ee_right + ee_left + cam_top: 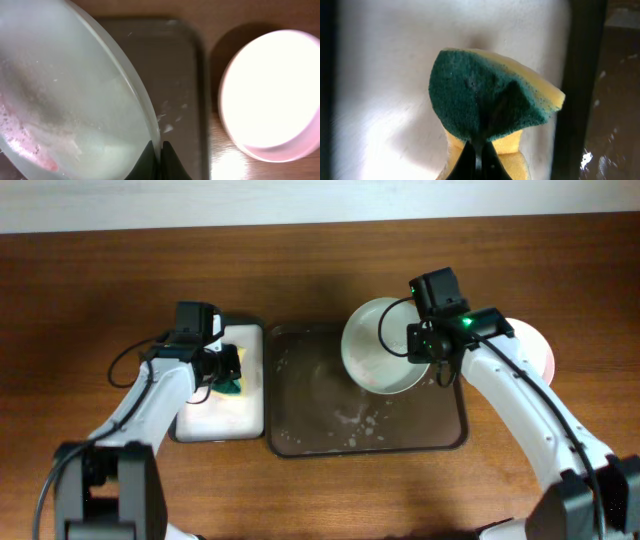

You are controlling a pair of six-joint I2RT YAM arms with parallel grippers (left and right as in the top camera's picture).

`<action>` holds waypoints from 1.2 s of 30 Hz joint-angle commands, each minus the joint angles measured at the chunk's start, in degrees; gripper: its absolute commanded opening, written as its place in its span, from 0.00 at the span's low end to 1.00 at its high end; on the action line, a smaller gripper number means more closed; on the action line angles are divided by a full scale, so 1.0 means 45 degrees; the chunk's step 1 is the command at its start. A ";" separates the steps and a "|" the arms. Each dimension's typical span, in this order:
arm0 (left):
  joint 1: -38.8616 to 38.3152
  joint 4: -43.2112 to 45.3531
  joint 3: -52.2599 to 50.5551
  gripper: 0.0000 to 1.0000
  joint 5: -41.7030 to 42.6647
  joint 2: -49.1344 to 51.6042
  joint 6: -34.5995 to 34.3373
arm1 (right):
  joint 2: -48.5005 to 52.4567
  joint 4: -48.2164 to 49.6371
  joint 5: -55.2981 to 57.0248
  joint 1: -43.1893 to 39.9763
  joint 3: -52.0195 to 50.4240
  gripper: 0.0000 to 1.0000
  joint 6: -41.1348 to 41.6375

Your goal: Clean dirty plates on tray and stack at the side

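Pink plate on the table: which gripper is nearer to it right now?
Right. The right gripper holds the white plate by its rim, just beside the pink plate; the left gripper is far off on the opposite side, holding the sponge.

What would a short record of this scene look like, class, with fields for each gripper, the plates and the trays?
Left gripper: shut on sponge, over white tray
Right gripper: shut on white plate at its rim
White plate: tilted above dark tray, reddish residue inside
Dark tray: middle of table, pale specks on it
Pink plate: on table, right of dark tray
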 commanded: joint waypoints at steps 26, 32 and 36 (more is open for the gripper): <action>0.0058 -0.1423 0.0447 0.99 0.0534 -0.2438 0.0374 | -0.0695 0.0724 1.1511 0.6776 0.0272 0.04 -0.0801; 0.0058 -0.1564 0.0442 0.99 0.0534 -0.2438 0.0374 | -0.0690 0.1112 0.5542 0.3755 0.0272 0.04 0.0947; 0.0058 -0.1564 0.0442 1.00 0.0529 -0.2438 0.0374 | -0.0690 0.0865 0.1141 0.0199 0.0272 0.04 0.1559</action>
